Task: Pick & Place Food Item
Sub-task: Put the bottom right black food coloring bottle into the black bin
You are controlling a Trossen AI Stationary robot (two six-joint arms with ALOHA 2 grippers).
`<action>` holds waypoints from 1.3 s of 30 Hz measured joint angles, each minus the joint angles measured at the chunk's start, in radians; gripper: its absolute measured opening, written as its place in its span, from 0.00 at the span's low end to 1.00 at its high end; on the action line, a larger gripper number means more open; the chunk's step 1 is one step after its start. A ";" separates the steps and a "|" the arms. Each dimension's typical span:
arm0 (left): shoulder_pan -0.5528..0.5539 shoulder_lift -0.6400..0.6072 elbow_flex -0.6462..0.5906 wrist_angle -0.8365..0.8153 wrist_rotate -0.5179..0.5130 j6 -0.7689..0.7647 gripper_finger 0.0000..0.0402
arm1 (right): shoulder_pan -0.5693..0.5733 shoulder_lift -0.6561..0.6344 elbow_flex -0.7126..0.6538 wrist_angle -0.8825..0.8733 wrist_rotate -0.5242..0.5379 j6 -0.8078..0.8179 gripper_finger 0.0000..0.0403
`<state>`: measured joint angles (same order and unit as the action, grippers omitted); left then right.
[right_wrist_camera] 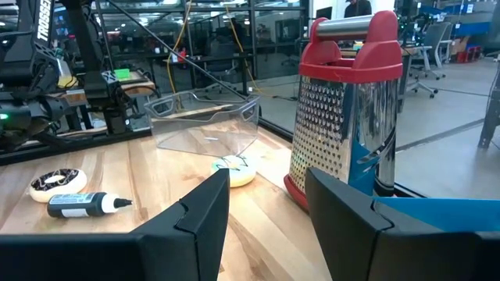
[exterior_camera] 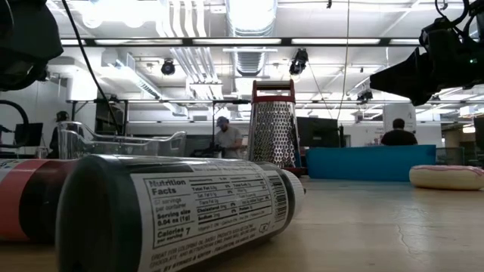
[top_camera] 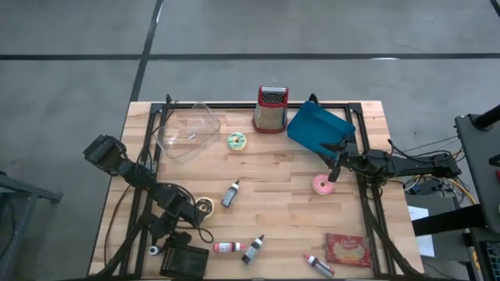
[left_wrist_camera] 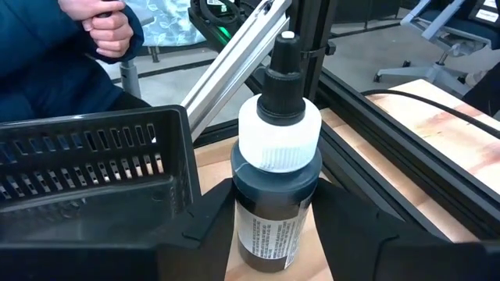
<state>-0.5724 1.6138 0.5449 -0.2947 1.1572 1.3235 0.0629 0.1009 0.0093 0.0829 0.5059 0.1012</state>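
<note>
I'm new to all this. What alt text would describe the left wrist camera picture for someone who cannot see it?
Two dark gripper fingers flank a small dark bottle with a white collar and black nozzle, held upright above the wooden table. A black slotted basket sits beside it, and a person's hand in a blue sleeve shows beyond the table frame.

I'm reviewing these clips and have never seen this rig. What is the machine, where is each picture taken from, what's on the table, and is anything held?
Two dark robot arms work at a wooden table. One camera looks straight down, one sits at tabletop height, and one rides on each wrist.

On the table: a grater, a clear container, a blue tray, a pink donut, small bottles and a black basket.

The left gripper, near the table's front-left corner, has its fingers around a dark bottle. The right gripper hangs open near the donut, holding nothing.
</note>
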 joint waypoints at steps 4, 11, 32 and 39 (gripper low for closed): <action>0.000 0.000 0.000 0.000 0.000 0.000 0.41 | 0.000 0.000 0.000 0.000 0.000 0.000 0.41; 0.000 -0.001 0.000 -0.001 0.003 0.000 0.41 | 0.000 0.000 0.000 0.000 0.000 0.000 0.41; 0.001 -0.069 0.031 -0.063 -0.036 -0.048 0.41 | 0.000 0.000 0.000 0.000 0.000 0.000 0.41; 0.001 -0.205 0.096 -0.222 -0.081 -0.084 0.41 | 0.000 0.000 0.000 0.000 0.000 0.000 0.41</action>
<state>-0.5716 1.4085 0.6408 -0.5171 1.0758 1.2399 0.0631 0.1009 0.0095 0.0826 0.5058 0.1013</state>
